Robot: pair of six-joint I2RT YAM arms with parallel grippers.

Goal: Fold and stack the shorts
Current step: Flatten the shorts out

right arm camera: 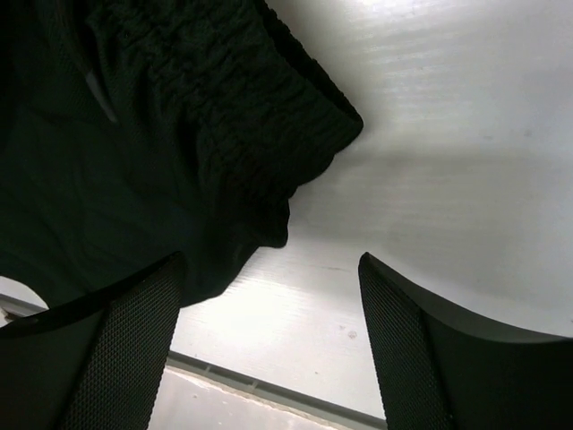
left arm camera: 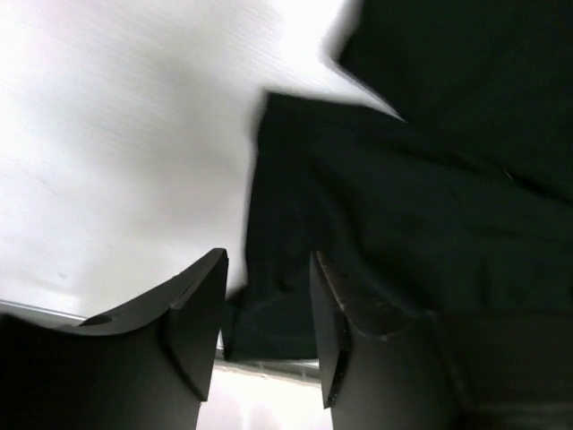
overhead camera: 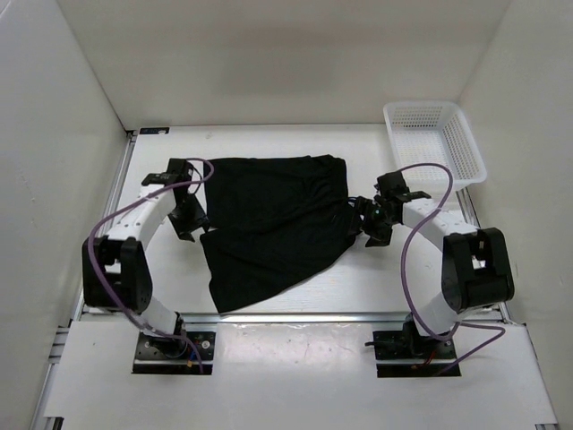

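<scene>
White table [overhead camera: 358,278] carries the shorts [overhead camera: 277,224] flat between both arms, long axis left to right. The waistband lies just beside the right hand [right arm camera: 269,269], spread and empty. The left hand [left arm camera: 269,273], parted, pinching nothing, meets the opposite edge.

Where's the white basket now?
Top view: the white basket sits in the far right corner of the table, beyond the right gripper, clear of the shorts.
</scene>
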